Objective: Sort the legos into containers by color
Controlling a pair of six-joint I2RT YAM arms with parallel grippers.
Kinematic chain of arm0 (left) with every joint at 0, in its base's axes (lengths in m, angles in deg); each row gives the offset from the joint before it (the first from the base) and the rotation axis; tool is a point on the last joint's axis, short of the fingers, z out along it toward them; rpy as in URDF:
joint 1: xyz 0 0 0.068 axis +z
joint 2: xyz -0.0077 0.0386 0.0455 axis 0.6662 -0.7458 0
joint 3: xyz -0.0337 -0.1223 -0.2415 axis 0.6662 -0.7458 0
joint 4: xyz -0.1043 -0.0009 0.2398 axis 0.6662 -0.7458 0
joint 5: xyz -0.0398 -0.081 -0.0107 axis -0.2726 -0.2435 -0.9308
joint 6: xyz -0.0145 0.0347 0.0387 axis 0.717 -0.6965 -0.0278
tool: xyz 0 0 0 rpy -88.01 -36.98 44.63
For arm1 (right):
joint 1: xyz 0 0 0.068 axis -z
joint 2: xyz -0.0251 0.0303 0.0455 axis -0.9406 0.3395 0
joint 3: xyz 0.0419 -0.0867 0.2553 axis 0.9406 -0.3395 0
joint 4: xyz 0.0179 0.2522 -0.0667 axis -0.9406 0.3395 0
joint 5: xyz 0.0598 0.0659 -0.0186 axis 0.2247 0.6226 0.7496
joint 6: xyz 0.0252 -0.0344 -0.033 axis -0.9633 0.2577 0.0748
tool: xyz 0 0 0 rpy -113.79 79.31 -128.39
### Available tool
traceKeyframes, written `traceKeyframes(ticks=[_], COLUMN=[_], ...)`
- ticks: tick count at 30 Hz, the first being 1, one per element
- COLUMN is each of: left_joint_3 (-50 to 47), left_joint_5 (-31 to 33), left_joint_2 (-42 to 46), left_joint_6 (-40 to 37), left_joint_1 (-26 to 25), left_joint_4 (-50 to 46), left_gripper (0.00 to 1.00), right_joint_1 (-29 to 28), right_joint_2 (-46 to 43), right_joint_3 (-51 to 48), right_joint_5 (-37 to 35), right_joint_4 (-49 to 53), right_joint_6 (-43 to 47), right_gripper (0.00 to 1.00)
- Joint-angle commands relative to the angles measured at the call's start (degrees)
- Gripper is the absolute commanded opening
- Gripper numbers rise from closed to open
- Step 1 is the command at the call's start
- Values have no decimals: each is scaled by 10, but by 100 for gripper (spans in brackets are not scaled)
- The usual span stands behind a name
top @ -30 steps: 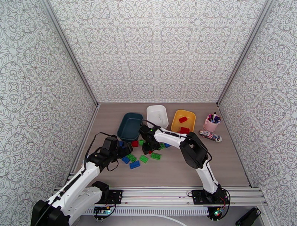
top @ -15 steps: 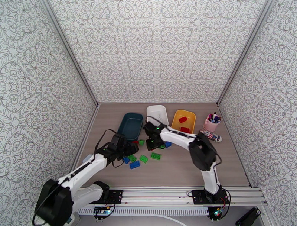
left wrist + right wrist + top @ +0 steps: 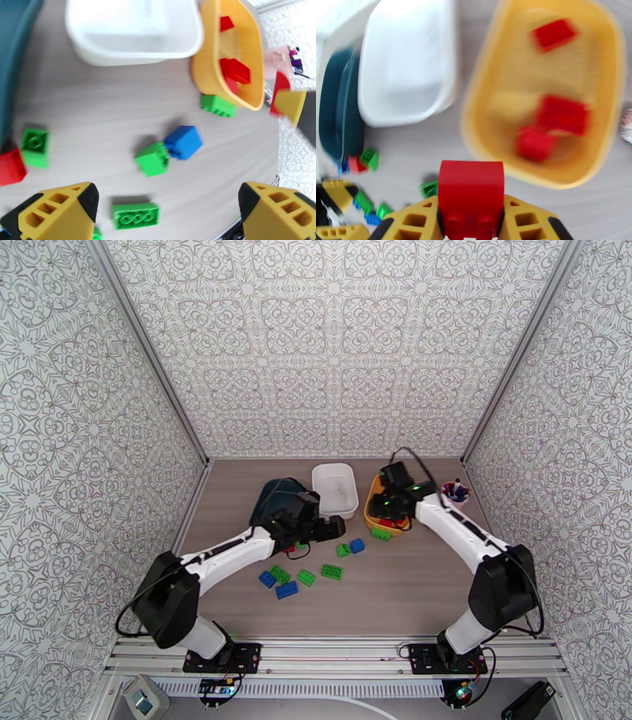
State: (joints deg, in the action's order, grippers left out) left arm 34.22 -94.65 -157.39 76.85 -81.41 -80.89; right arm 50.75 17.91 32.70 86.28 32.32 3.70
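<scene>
Well, R claw (image 3: 471, 223) grips chunky red lego (image 3: 471, 185) w/ rounded corners.

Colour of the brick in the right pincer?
A red studded plastic brick, clearest in right wrist view.

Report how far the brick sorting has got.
Done: three red bricks lie in the yellow tub. In hand: the right gripper is shut on another red brick near that tub; the left gripper is open. Left: green bricks, blue bricks and one more red brick loose on the table.
</scene>
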Motion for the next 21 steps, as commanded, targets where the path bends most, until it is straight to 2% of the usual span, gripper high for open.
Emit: traceKeyframes(ticks=[1, 5, 6, 7, 11, 14, 17, 21], left_joint_3=[22, 2, -8, -17, -60, -89, -119, -141], left_joint_5=[9, 47, 57, 64, 93, 115, 130, 152], left_joint_2=[-10, 21, 32, 41, 80, 102, 118, 124], left_joint_6=[-9, -15, -16, -16, -16, -16, -14, -24], left_joint_1=[-8, -6, -4, -1, 14, 26, 44, 73], left_joint_4=[-16, -51, -61, -69, -102, -123, -134, -149], left_gripper=[98, 97, 97, 97, 95, 93, 92, 86], right_joint_1=[32, 66, 72, 76, 86, 86, 85, 76], right_joint_2=[7, 44, 53, 60, 83, 75, 56, 16], right_joint_3=[28, 55, 61, 67, 91, 86, 65, 19], right_joint_5=[-20, -28, -30, -32, -26, -13, 8, 35], right_joint_4=[25, 26, 26, 26, 34, 30, 22, 2], right_joint_6=[5, 7, 8, 9, 16, 19, 19, 11], right_gripper=[33, 33, 36, 40, 66, 75, 75, 71])
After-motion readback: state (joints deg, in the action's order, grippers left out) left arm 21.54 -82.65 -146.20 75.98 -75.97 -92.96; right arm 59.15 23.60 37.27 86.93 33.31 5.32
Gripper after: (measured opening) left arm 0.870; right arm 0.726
